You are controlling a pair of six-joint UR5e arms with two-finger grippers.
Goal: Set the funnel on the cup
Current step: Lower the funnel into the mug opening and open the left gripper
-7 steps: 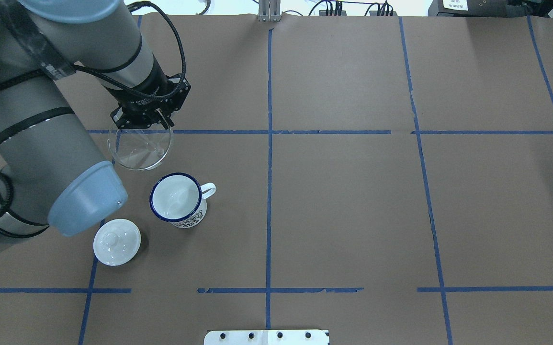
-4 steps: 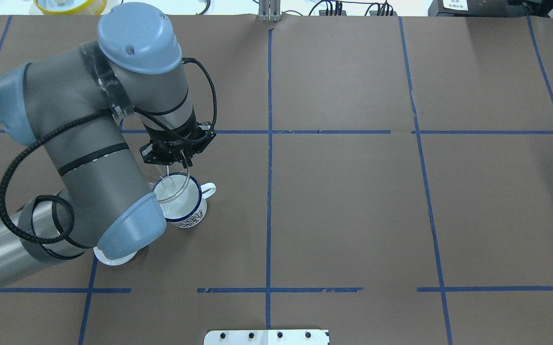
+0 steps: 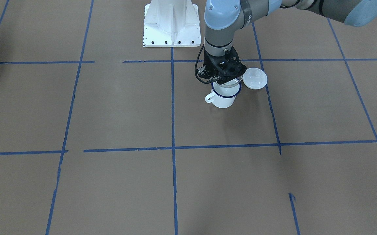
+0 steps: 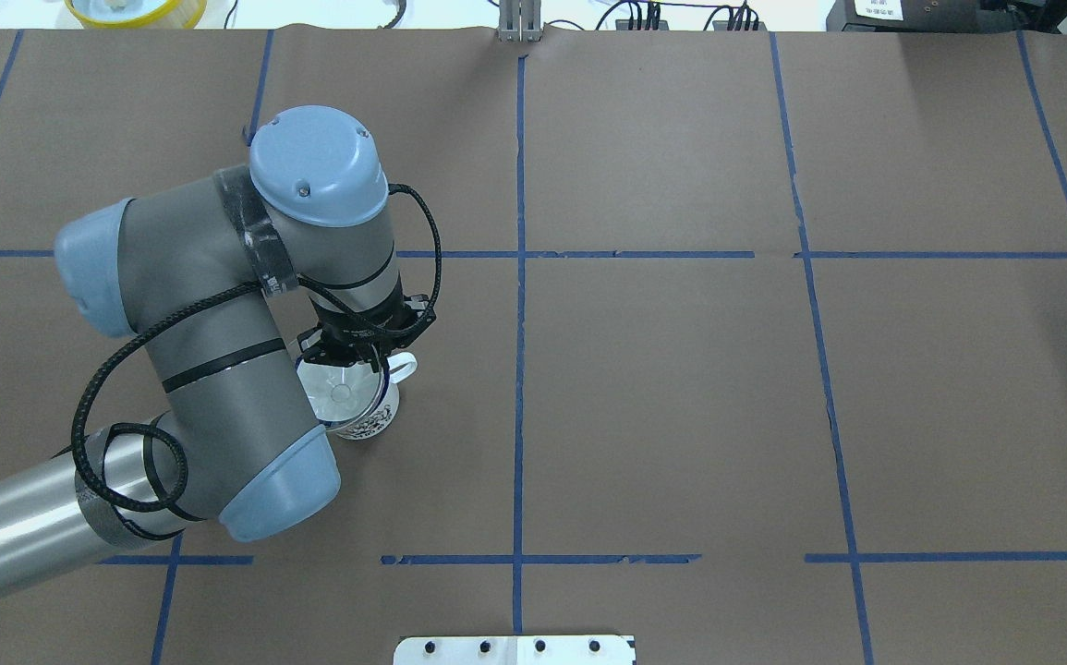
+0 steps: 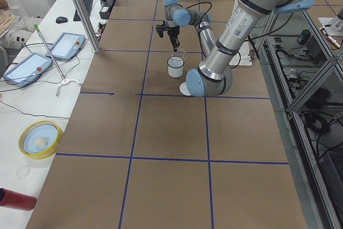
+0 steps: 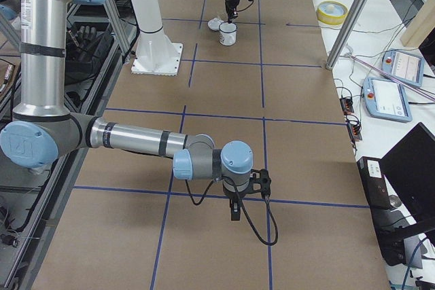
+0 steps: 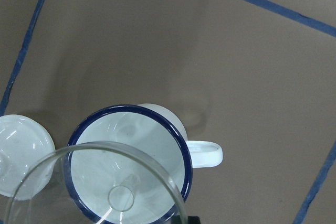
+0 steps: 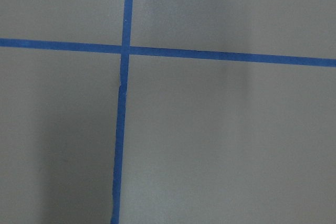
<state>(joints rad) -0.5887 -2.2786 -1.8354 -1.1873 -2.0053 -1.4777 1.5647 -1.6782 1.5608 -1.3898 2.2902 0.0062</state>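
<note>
My left gripper (image 4: pixel 357 356) is shut on the rim of the clear funnel (image 4: pixel 341 392) and holds it right over the white blue-rimmed cup (image 4: pixel 372 421). In the left wrist view the funnel (image 7: pixel 124 198) overlaps the cup's mouth (image 7: pixel 157 116), its stem over the white inside, its cone off-centre toward the lid. The front view shows the gripper (image 3: pixel 223 77), the funnel (image 3: pixel 231 83) just above the cup (image 3: pixel 222 100). I cannot tell whether the funnel touches the rim. My right gripper (image 6: pixel 234 212) shows only in the exterior right view, far from the cup (image 6: pixel 228 34); I cannot tell its state.
A round white knobbed lid (image 3: pixel 255 78) lies beside the cup, also seen in the left wrist view (image 7: pixel 21 148); my left elbow hides it in the overhead view. The white robot base (image 3: pixel 172 23) stands behind. A yellow bowl (image 4: pixel 136 9) sits past the far left edge.
My left arm has carried the funnel from beyond the cup toward me and lowered it over the cup's mouth. The elbow now hides the lid in the overhead view.
</note>
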